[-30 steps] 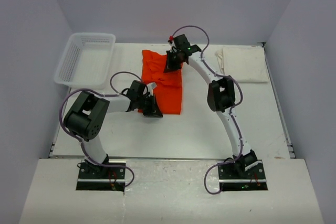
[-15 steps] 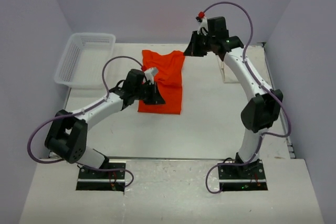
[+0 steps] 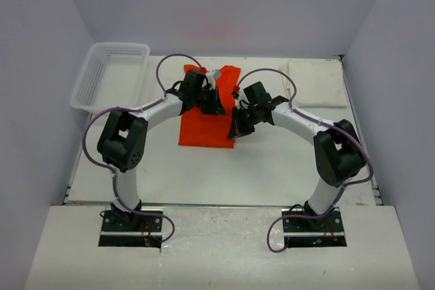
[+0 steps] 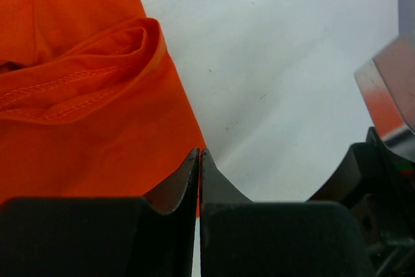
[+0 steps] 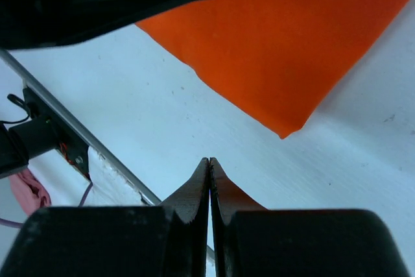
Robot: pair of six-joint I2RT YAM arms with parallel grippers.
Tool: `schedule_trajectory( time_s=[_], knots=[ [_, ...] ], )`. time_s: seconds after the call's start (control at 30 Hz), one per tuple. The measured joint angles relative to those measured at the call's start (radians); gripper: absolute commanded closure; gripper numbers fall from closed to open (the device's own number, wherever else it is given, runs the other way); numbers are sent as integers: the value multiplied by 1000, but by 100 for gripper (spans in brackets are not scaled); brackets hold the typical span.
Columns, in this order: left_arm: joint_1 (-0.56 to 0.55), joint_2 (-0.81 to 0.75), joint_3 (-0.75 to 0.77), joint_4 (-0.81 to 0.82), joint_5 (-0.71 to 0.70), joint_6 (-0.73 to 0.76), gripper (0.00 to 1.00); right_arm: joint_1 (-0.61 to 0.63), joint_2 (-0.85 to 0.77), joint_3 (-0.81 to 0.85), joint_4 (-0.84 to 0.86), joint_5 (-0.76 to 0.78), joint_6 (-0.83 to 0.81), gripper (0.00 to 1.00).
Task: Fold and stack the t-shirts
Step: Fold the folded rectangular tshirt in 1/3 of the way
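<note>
I work on a white table (image 3: pixel 272 168). Pale grey walls (image 3: pixel 224 11) stand close around it, at the back and on both sides. A cream board (image 3: pixel 224 249) lies along its near edge. The light is soft.

Just a white plastic lattice basket (image 3: pixel 109 79) sitting at the far-left corner of the white table (image 3: pixel 272 168), open side up.
</note>
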State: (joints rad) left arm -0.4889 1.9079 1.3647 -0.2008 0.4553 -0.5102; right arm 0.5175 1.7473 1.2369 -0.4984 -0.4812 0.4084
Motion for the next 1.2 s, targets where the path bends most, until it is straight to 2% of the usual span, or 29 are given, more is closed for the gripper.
schedule_trajectory(
  time_s=[0.23,0.43,0.63,0.93,1.1,1.2],
  knots=[
    [28,101,3,15,38,6,100,-7,0,-74,94,-57,22,100],
    [98,184,26,36,66,10,100,-8,0,-89,138,-99,37,100],
    [159,296,142,43,100,29,100,-5,-33,-116,145,-113,38,100],
    [189,470,348,116,236,35,100,39,-50,-143,146,-111,45,100],
    [207,467,311,198,293,14,100,45,-50,-144,134,-46,47,99],
    [217,396,206,225,296,12,100,44,-45,-129,97,40,49,93]
  ],
)
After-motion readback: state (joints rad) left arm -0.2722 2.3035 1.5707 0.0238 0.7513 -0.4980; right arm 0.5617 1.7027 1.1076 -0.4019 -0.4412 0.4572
